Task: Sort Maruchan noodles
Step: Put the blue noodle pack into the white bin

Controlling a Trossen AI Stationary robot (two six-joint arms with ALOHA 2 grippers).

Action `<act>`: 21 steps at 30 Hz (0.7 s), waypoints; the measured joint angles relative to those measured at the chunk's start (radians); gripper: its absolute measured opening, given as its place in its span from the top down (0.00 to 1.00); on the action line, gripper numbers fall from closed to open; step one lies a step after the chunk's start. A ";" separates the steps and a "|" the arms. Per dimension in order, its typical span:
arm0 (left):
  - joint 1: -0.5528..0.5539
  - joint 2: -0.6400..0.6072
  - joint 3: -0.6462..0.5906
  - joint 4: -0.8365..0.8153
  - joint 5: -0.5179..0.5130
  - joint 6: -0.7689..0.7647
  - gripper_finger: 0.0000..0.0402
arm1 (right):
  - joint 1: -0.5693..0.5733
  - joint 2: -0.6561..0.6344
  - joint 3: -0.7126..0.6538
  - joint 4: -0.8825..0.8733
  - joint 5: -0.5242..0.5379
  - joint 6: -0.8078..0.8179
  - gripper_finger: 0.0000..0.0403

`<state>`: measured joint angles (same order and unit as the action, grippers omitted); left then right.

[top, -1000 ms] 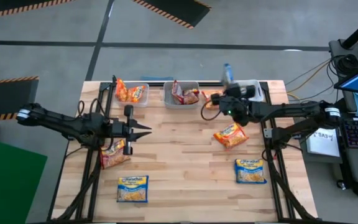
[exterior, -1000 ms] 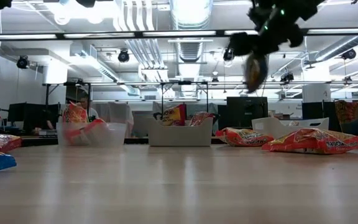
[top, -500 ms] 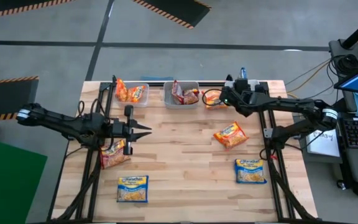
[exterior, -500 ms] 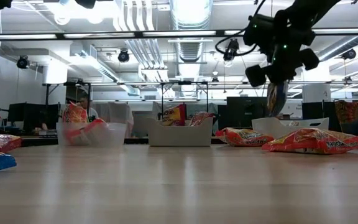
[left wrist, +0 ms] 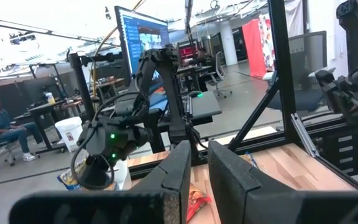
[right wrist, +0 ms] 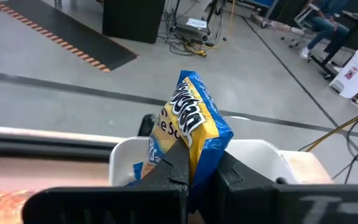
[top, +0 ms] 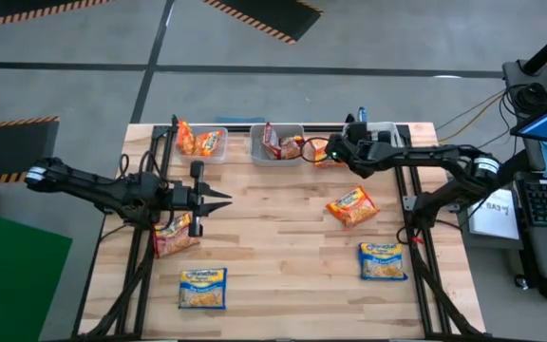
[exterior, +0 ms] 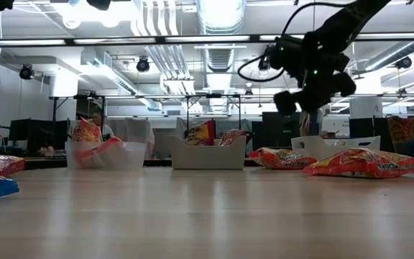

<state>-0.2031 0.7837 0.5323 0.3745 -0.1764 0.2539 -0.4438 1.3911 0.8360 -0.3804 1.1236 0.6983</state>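
We saw the right arm stretched toward the table's far edge, its right gripper (right wrist: pixel 194 168) pinching a blue-and-yellow Maruchan packet (right wrist: pixel 194 127) upright over the far-right clear bin (right wrist: pixel 253 155). The left arm reached in from the left, its left gripper (top: pixel 218 199) hovering above a red packet (top: pixel 174 235), fingers (left wrist: pixel 179 171) nearly pressed together, holding nothing. Other packets lay scattered on the wooden table (top: pixel 273 256).

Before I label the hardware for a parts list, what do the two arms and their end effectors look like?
Both are slim black jointed arms with looping black cables. The left end effector has two pointed black fingers; a white band rings the left arm near its elbow. The right end effector has flat black fingers, a green light glows at its wrist, and a white band sits near its elbow.
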 joint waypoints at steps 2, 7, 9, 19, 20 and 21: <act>0.000 0.000 0.000 -0.002 0.000 0.000 0.90 | 0.000 0.028 0.000 0.011 -0.007 0.005 0.98; 0.000 0.000 0.000 -0.002 0.000 0.000 0.90 | 0.005 0.099 0.000 0.020 -0.028 0.010 0.98; 0.000 0.000 0.000 -0.005 0.000 0.000 0.90 | 0.006 0.123 0.000 0.020 -0.035 0.010 0.98; 0.000 0.000 -0.001 -0.019 0.000 0.000 0.90 | 0.010 0.168 0.000 0.018 -0.137 0.051 0.88; 0.000 0.000 -0.001 -0.019 0.000 0.000 0.90 | 0.010 0.166 0.000 0.018 -0.138 0.054 0.86; 0.000 0.000 -0.001 -0.020 0.000 0.000 0.90 | 0.010 0.159 0.000 0.013 -0.145 0.056 0.83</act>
<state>-0.2031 0.7837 0.5316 0.3548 -0.1764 0.2539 -0.4339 1.5503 0.8356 -0.3675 0.9787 0.7542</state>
